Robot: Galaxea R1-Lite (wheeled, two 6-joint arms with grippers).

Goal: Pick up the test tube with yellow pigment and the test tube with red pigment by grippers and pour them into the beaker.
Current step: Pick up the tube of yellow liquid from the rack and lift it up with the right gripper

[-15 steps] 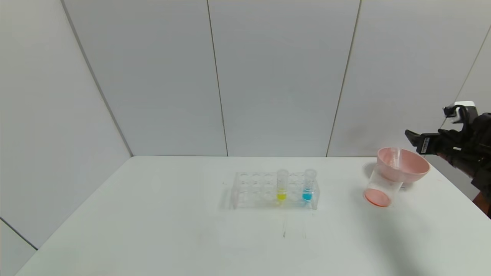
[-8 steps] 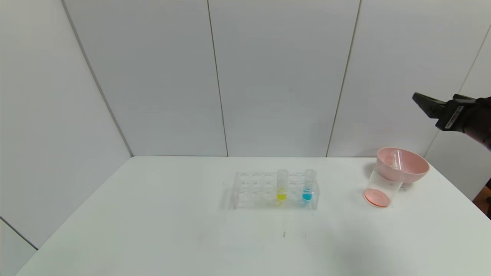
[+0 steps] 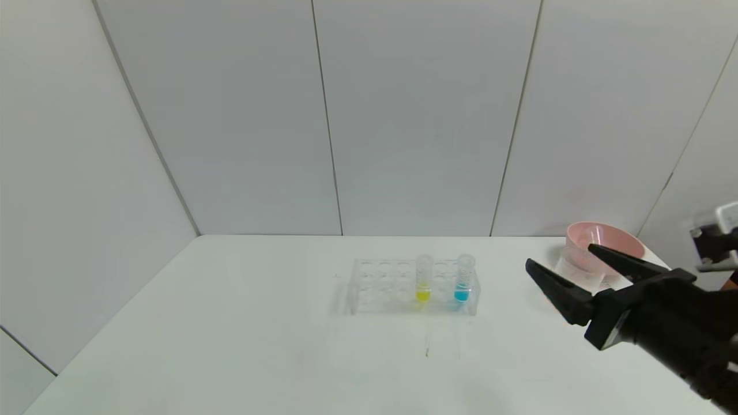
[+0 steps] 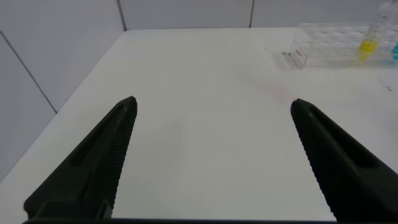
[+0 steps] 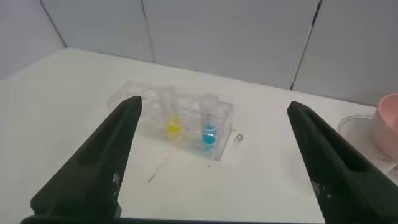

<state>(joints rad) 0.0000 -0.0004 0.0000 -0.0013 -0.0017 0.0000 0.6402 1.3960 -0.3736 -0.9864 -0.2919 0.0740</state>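
Observation:
The test tube with yellow pigment (image 3: 424, 279) stands upright in the clear rack (image 3: 380, 286) at the table's middle, and shows in the right wrist view (image 5: 171, 117) and the left wrist view (image 4: 370, 38). My right gripper (image 3: 559, 255) is open and empty, to the right of the rack, pointing at it (image 5: 212, 103). It partly hides the beaker (image 3: 572, 270), whose bottom I cannot see. I cannot make out the test tube with red pigment. My left gripper (image 4: 213, 102) is open and empty over the table's left part, outside the head view.
A blue-liquid tube (image 3: 463, 279) stands in the rack right of the yellow one (image 5: 209, 124). A pink bowl (image 3: 608, 242) sits just behind the beaker at the far right. Grey walls enclose the white table (image 3: 230, 323).
My right gripper rose from beside the pink bowl, then came down and forward. It now sits in front of the beaker, open, facing the rack. The tubes and rack have not moved.

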